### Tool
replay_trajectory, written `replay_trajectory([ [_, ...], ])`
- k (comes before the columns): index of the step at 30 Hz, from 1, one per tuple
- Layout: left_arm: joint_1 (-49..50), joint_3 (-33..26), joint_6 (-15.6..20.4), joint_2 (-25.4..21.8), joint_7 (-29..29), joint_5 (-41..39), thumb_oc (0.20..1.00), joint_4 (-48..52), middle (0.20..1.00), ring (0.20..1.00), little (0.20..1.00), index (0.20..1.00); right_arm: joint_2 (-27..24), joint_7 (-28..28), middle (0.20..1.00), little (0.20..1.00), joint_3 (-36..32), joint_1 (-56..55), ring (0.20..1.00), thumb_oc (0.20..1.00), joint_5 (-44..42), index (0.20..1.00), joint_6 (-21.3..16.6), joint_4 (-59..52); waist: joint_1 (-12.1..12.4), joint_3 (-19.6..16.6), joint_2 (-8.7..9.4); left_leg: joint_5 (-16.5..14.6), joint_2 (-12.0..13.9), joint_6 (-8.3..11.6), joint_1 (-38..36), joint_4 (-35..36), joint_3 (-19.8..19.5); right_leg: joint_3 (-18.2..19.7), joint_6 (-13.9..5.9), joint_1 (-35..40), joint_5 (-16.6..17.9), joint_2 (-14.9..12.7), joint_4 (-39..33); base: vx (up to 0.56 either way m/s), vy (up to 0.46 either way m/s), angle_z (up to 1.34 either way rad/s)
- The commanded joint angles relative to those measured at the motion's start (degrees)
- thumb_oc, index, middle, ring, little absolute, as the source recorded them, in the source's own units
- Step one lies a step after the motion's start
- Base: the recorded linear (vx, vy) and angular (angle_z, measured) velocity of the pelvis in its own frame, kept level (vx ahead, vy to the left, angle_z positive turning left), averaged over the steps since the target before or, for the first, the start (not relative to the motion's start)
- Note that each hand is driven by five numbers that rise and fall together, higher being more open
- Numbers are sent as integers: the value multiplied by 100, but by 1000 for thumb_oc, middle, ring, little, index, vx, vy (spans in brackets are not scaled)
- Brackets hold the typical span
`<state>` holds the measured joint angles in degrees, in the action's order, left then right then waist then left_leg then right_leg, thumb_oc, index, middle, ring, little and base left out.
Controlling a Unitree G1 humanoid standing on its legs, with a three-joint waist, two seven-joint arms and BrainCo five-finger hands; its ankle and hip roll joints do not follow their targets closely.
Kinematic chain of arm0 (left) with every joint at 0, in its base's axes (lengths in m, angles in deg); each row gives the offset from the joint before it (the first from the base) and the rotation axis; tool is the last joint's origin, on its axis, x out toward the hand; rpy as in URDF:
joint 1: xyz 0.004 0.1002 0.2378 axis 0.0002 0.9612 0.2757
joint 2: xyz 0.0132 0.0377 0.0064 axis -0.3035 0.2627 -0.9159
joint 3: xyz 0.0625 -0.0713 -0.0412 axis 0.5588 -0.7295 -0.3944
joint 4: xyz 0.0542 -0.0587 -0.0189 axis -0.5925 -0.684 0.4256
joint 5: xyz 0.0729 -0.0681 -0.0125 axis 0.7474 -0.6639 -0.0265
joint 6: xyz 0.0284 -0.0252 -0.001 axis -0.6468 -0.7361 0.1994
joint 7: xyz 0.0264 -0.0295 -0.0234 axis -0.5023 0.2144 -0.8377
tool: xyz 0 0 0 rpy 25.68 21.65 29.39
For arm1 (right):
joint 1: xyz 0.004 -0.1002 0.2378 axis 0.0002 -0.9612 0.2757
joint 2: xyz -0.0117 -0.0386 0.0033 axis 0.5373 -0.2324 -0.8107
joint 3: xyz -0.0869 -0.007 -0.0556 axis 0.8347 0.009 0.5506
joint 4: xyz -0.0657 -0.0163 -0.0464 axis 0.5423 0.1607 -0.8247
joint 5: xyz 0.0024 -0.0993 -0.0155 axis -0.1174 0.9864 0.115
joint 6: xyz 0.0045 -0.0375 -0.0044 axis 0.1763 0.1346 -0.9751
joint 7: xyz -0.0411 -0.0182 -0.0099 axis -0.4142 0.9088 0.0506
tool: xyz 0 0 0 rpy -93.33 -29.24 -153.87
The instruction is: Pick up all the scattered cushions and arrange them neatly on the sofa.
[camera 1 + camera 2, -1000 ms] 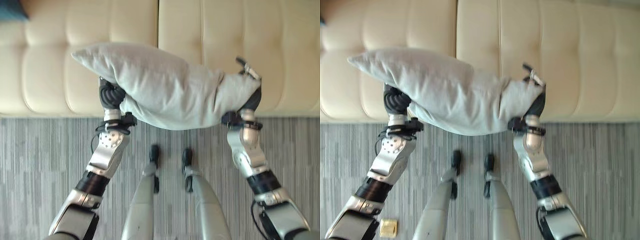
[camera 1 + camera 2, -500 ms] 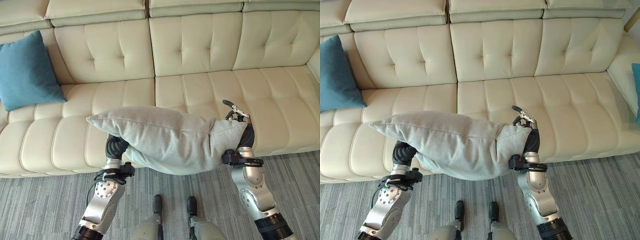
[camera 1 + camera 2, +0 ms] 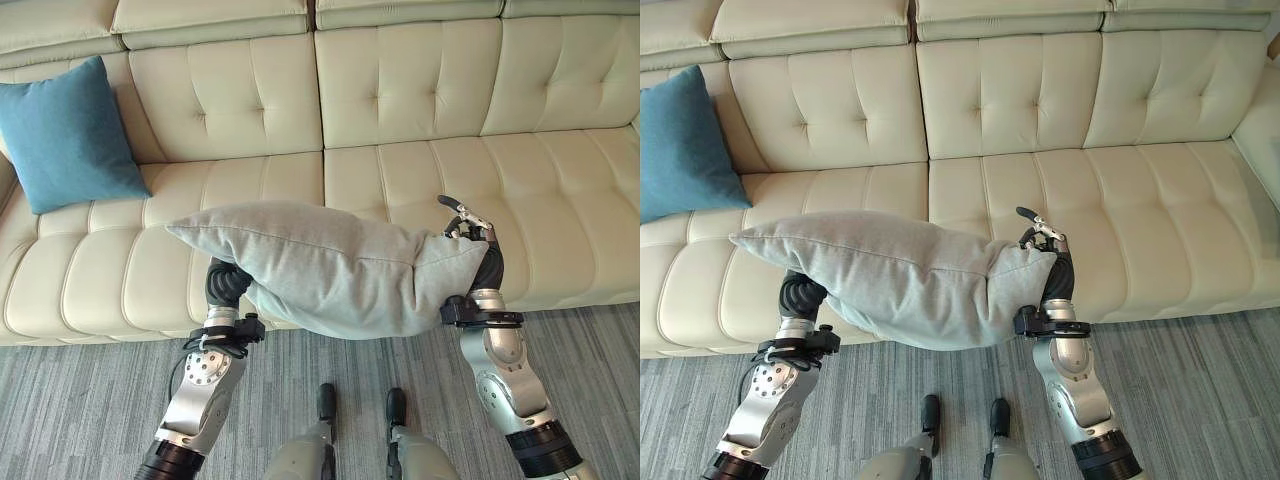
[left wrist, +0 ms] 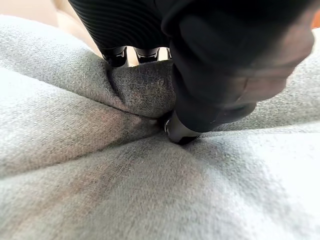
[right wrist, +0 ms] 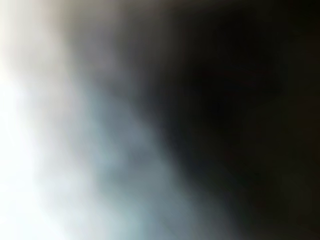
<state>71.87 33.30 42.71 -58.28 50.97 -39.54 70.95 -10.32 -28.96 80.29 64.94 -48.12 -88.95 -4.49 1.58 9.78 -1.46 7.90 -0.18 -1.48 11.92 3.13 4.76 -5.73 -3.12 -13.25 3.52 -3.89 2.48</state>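
Carrying the grey cushion over the sofa seat edge: left hand pinches its cloth, right hand grips the other end. Lift both ends evenly and set it against the backrest, well apart from the blue cushion.

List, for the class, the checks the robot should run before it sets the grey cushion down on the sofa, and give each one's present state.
1. Left hand has the grey cushion: ok, its fingers pinch a fold of the fabric.
2. Right hand has the cushion: ok, it grips the cushion's other end.
3. Cushion off the floor: ok, it is carried between both arms in front of the sofa.
4. Seat behind the cushion free: ok, the middle seats are bare.
5. Blue cushion out of the way: ok, it leans on the backrest at the sofa's left end.
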Motion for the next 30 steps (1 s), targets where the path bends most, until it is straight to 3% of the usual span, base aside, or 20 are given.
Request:
replay_trajectory([
  [1, -524, 264, 513, -73, 501, 208, 200, 728, 200, 200, 200, 200, 180, -433, 200, 200, 285, 284, 200, 200, 119, 200, -250, -426, 72, 42, 365, -949, 336, 433, 76, -1202, -268, 165, -123, 780, -1175, -141, 481, 8, -278, -5],
  [2, -487, 253, 514, -78, 522, 208, 200, 732, 200, 200, 200, 200, 160, -459, 200, 200, 272, 231, 200, 200, 97, 200, -261, -424, 80, 104, 401, -984, 340, 467, 227, -1623, -290, 169, -46, 862, -1228, -118, 469, -12, -367, -2],
  [4, -511, 226, 515, -74, 503, 180, 200, 708, 200, 200, 200, 200, 86, -420, 200, 200, 211, 183, 200, 200, 85, 200, -301, -420, 172, 365, 409, -364, 278, 739, 961, -3071, -624, 137, 151, 957, -1289, -15, 553, -94, -258, 6],
  [5, -541, 175, 529, -25, 432, 208, 200, 633, 200, 200, 200, 200, 46, -385, 200, 200, 162, 160, 200, 200, 72, 200, -298, -382, 223, 437, 439, -221, 155, 820, 1369, -3513, -771, 116, 237, 1072, -1415, 33, 569, -6, -219, 25],
  [8, -538, 146, 526, 20, 400, 188, 200, 589, 200, 200, 200, 200, 38, -364, 200, 200, 122, 109, 200, 200, 107, 200, -251, -363, 242, 303, 418, -439, 332, 692, 1531, -2972, -552, 46, 225, 1341, -1591, 32, 443, 233, -58, 30],
  [9, -527, 162, 479, 50, 366, 252, 200, 555, 200, 200, 200, 200, 31, -313, 200, 200, 98, 105, 200, 200, 152, 200, -244, -316, 323, 195, 352, -144, 560, 673, 1481, -2011, -380, 81, 185, 1619, -1646, 92, 273, 616, 138, 4],
  [10, -646, 133, 457, 40, 242, 337, 200, 525, 200, 200, 200, 200, -11, -98, 200, 200, 62, 284, 200, 200, 224, 200, -202, -147, 456, 79, 277, 195, 821, 791, 1644, -620, -175, 89, 84, 1978, -1797, 119, 64, 747, 185, -33],
  [14, -508, 82, 467, 72, 295, 306, 200, 574, 200, 200, 200, 200, 30, -168, 200, 200, 77, 240, 200, 200, 316, 200, -123, -174, 563, -137, 247, 468, 775, 757, 1487, -452, -63, 240, -137, 2480, -1870, -114, -35, 488, 197, 1],
  [18, -376, 75, 434, -34, 343, 271, 200, 630, 200, 200, 200, 200, 118, -253, 200, 200, 137, 159, 200, 200, 432, 200, -17, -209, 554, -269, 375, 384, 540, 607, 1409, -838, 16, 291, -275, 2301, -1819, -392, 456, 401, 240, -43],
  [20, -369, 52, 401, -108, 349, 280, 200, 664, 200, 200, 200, 200, 172, -294, 200, 200, 148, 164, 200, 200, 466, 200, 2, -245, 542, -309, 479, 171, 416, 428, 1304, -883, 96, 329, -402, 2002, -1555, -491, 1095, 266, 220, -19],
  [21, -426, 63, 374, -166, 327, 360, 200, 656, 200, 200, 200, 200, 246, -289, 200, 200, 158, 219, 200, 200, 548, 200, 23, -257, 444, -278, 502, -59, 273, 182, 1116, -821, 166, 403, -588, 1436, -911, -558, 2193, 227, 243, 8],
  [24, -470, 89, 357, -169, 320, 444, 200, 658, 200, 200, 200, 200, 307, -321, 200, 200, 155, 148, 200, 200, 569, 200, 3, -278, 300, -208, 395, -254, 185, 46, 798, -671, 66, 551, -569, 890, -571, -456, 2951, 110, 118, 12],
  [25, -470, 89, 357, -169, 320, 444, 200, 658, 200, 200, 200, 200, 307, -321, 200, 200, 155, 148, 200, 200, 569, 200, 3, -278, 300, -208, 395, -254, 185, 46, 798, -671, 66, 551, -569, 890, -571, -456, 2951, 159, 109, 16],
  [27, -446, 23, 399, -113, 376, 416, 200, 675, 200, 200, 200, 200, 322, -382, 200, 200, 140, 77, 200, 200, 480, 200, -23, -267, 160, -74, 217, -389, 217, 66, 393, -444, -42, 332, -344, 331, -1255, -354, 2276, 188, 29, -2],
  [30, -387, 39, 385, -88, 456, 380, 200, 680, 200, 200, 200, 200, 333, -418, 200, 200, 137, 65, 200, 200, 372, 200, -28, -268, 73, -15, 192, -440, 222, 115, 226, -388, -104, 192, -320, 85, -1185, -352, 1496, 119, -66, -9],
])
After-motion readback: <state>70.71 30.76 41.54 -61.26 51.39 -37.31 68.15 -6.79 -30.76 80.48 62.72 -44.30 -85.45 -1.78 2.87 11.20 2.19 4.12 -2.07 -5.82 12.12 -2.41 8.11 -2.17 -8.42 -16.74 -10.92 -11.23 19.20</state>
